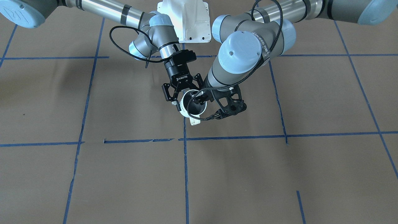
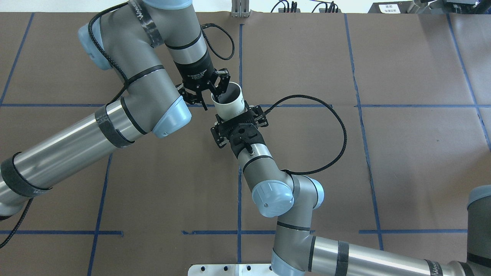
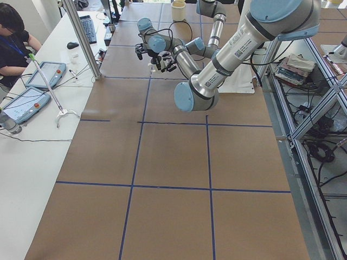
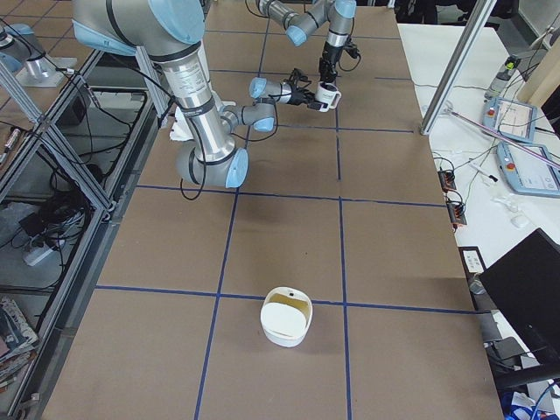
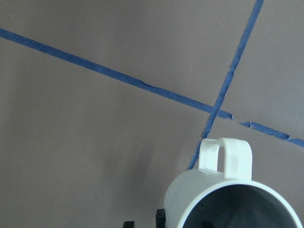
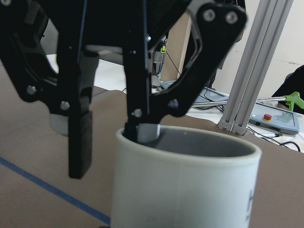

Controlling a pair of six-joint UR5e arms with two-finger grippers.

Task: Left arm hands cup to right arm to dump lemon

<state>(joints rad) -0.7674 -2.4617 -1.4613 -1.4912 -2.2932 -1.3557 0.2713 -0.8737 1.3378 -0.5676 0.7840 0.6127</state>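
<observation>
- Two grippers meet at the cup (image 2: pixel 229 102), which hangs tilted in mid-air above the table (image 2: pixel 383 172), so I judge this the hand-over itself.
- From the robot's side the right gripper (image 2: pixel 239 119) straddles the cup's body, jaws wide, apparently clamping it for the left gripper to take.
- At the rim the left gripper (image 2: pixel 213 96) is partly open: one finger (image 6: pixel 140 128) dips inside, while the outer pad (image 6: pixel 79 142) stands clear of the wall.
- No lemon shows; the mouth reveals only grey.
</observation>
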